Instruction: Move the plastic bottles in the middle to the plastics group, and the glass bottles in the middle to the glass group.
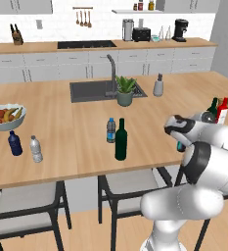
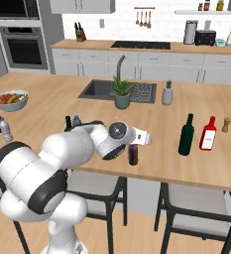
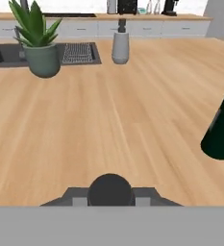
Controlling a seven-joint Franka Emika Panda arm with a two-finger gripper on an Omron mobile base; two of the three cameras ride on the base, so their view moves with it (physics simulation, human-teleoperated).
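No words, brand names or numbers can be read anywhere. The red bottle (image 2: 207, 134) carries a white label, but it shows as a blank patch with nothing legible on it. The small clear water bottle (image 1: 111, 130) has a blue band around it, too small and blurred to show any print. The brown bottle (image 2: 133, 154) is mostly hidden behind the arm, and its label cannot be made out.
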